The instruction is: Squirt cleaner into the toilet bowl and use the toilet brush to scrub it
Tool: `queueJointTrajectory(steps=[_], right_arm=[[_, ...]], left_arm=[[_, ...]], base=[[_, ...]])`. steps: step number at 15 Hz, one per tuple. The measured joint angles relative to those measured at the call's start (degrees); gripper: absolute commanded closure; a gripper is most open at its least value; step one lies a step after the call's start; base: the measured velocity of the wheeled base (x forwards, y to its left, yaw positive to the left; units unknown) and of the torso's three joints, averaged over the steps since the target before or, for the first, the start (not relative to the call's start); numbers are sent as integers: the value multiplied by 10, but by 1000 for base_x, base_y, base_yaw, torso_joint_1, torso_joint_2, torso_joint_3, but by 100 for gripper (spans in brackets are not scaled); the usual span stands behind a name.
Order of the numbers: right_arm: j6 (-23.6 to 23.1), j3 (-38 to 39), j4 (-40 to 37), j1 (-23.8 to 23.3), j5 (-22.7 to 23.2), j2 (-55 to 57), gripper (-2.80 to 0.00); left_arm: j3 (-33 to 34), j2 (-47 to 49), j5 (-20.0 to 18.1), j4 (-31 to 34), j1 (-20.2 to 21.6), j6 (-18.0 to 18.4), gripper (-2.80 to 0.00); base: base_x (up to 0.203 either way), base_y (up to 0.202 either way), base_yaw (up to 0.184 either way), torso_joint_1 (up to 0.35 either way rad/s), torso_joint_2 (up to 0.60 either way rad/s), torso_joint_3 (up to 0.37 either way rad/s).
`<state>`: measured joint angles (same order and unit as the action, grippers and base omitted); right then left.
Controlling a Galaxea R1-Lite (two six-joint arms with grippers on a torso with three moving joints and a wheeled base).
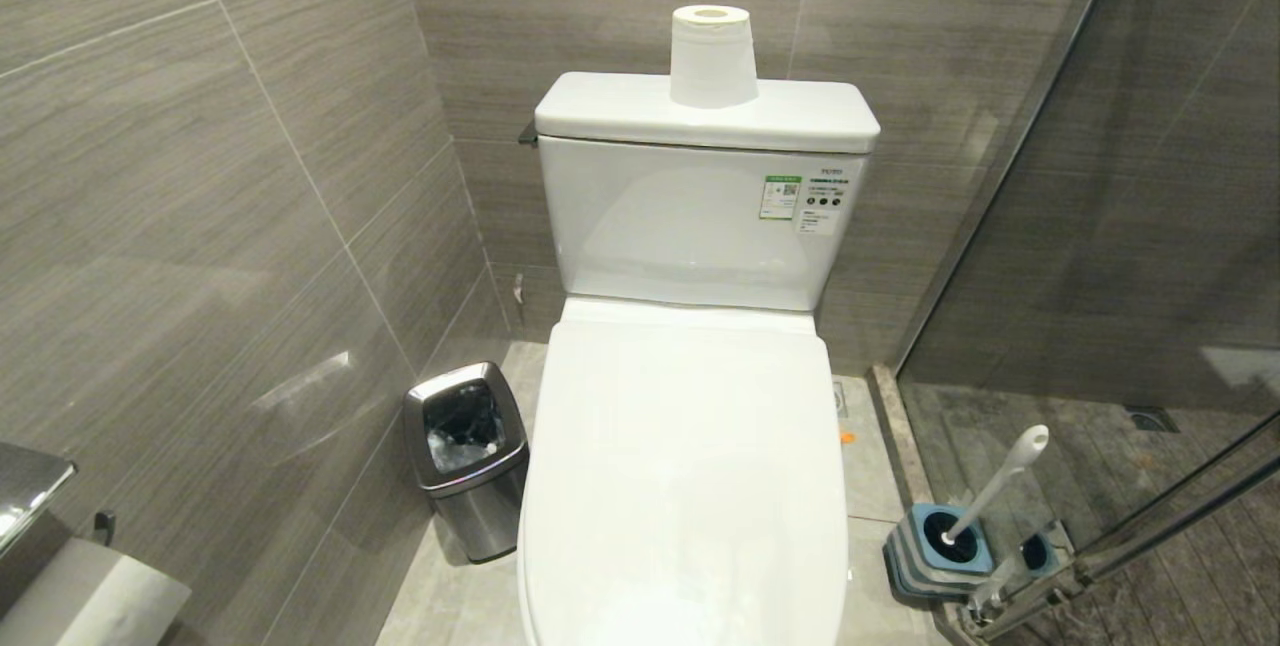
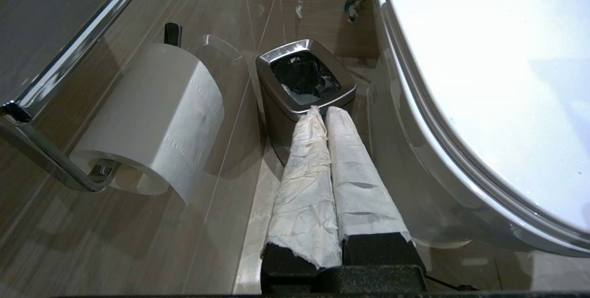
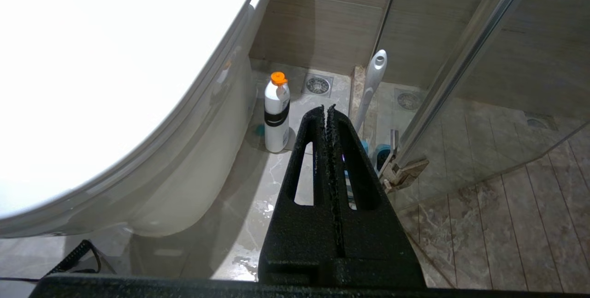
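1. Head view: the toilet [image 1: 683, 486] fills the centre, its lid down over the bowl, so the bowl's inside is hidden. The tank [image 1: 700, 216] rises at 12 o'clock from the lid, with a paper roll [image 1: 712, 56] upright on its top.
2. Head view: a steel bin [image 1: 467, 456] stands on the floor at 9 o'clock from the lid, just beside the toilet. The brush [image 1: 995, 486] sits at 4 o'clock, its white handle leaning up and right out of the blue holder [image 1: 935, 551], against the glass door's [image 1: 1150, 226] lower frame. Neither arm shows here.
3. Left wrist view: the left gripper [image 2: 321, 110] is pressed shut and holds nothing; both fingers [image 2: 304, 182] are wrapped in white paper. Its tips point at the bin [image 2: 304, 81], which has a dark bag inside. The closed toilet lid [image 2: 484, 81] lies at 3 o'clock of the gripper, and a wall-hung roll [image 2: 156, 118] at 9 o'clock.
4. Right wrist view: the right gripper [image 3: 326, 109] is black, closed tip to tip, empty. A white bottle [image 3: 276, 113] with an orange cap stands on the floor at 10 o'clock of the tips, close by the toilet's [image 3: 115, 81] base. The brush [image 3: 371, 86] handle stands at 1 o'clock, just beyond the tips, beside the door frame [image 3: 461, 58].
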<state>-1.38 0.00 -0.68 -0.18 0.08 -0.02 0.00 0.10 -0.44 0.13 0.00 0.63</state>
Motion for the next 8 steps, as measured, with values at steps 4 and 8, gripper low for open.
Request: queueJointTrajectory(steps=[4, 8], right_arm=[[0, 0, 0, 0, 0, 0, 0], [0, 0, 0, 0, 0, 0, 0]], left_arm=[[0, 0, 0, 0, 0, 0, 0], [0, 0, 0, 0, 0, 0, 0]], base=[[0, 0, 0, 0, 0, 0], [0, 0, 0, 0, 0, 0]])
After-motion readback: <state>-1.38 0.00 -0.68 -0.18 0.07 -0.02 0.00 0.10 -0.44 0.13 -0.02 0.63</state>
